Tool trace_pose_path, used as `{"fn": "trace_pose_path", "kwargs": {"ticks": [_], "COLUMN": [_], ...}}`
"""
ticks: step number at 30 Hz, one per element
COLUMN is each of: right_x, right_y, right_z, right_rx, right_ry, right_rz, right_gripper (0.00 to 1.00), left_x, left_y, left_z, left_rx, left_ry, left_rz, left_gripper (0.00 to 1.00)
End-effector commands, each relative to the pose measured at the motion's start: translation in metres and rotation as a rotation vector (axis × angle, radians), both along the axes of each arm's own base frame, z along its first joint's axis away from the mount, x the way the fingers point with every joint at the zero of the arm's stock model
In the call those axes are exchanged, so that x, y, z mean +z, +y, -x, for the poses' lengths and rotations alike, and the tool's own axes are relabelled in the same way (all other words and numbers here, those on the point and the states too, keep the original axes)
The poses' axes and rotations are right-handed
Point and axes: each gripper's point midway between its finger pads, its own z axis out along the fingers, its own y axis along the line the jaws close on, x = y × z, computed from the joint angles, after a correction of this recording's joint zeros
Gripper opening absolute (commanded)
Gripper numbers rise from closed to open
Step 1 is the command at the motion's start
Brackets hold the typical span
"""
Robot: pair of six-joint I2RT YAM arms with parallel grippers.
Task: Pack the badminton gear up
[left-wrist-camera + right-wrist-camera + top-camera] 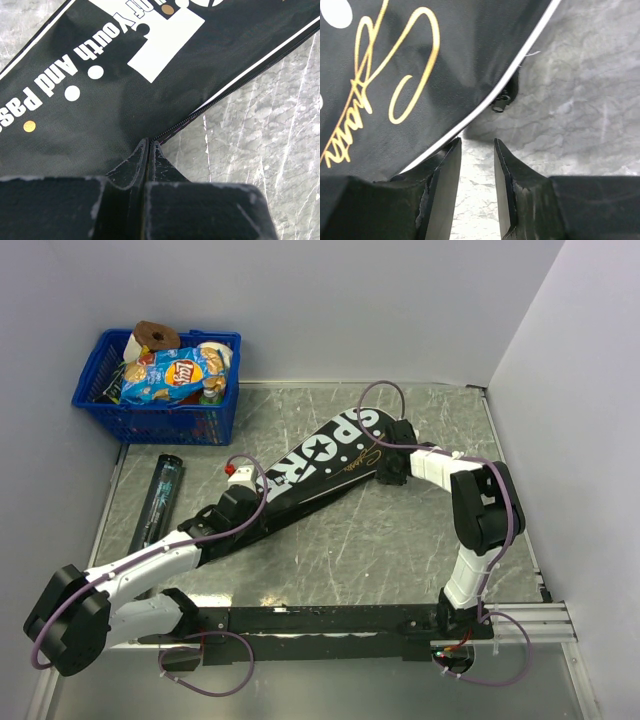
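The left fingers (131, 169) are seen pressed together with no gap. Their tips are set against the zip (225, 97) along the edge of the black bag (320, 465) at its narrow end; whether fabric is pinched cannot be told. The bag is laid flat and slantwise on the grey surface (380, 550), SPORT lettering upward. At its wider end the right fingers (507, 175) are held slightly apart with nothing between them, 1 touching the bag's white-piped edge, a zip pull (500, 103) just ahead. Left of the bag, apart from it, 1 dark tube (158, 498) is laid. Farthest, a crisp packet (170, 375) is held in a blue basket (100, 405).
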Motion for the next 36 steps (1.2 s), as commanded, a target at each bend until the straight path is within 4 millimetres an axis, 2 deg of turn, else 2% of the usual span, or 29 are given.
{"fn": "trace_pose_path", "kwargs": {"ticks": [1,7,12,19,25,34,36], "right_x": [0.028,0.023,0.024,0.019,0.007,0.01,0.005], "right_y": [-0.012,-0.024,-0.026,-0.018,-0.021,-0.022,-0.021], "right_z": [-0.01,-0.018,-0.026,-0.036,-0.033,-0.04,-0.04], "right_rx": [-0.025,-0.057,-0.066,-0.05,-0.058,-0.071,-0.069], "right_ry": [-0.065,-0.047,-0.046,-0.037,-0.018,-0.012,0.009], "right_rz": [0.051,0.039,0.038,0.02,0.025,0.037,0.04], "right_gripper": [0.41,0.4,0.39,0.38,0.36,0.36,0.36], "left_x": [0.01,0.01,0.01,0.008,0.007,0.008,0.008], "left_y": [-0.008,-0.008,-0.008,-0.007,-0.006,-0.006,-0.005], "left_z": [-0.006,-0.006,-0.007,-0.007,-0.006,-0.005,-0.005], "left_rx": [-0.017,-0.018,-0.02,-0.014,-0.014,-0.013,-0.011], "left_ry": [-0.035,-0.036,-0.033,-0.032,-0.029,-0.031,-0.03], "left_rz": [0.035,0.034,0.031,0.025,0.022,0.025,0.024], "left_gripper": [0.01,0.01,0.01,0.01,0.01,0.01,0.01]}}
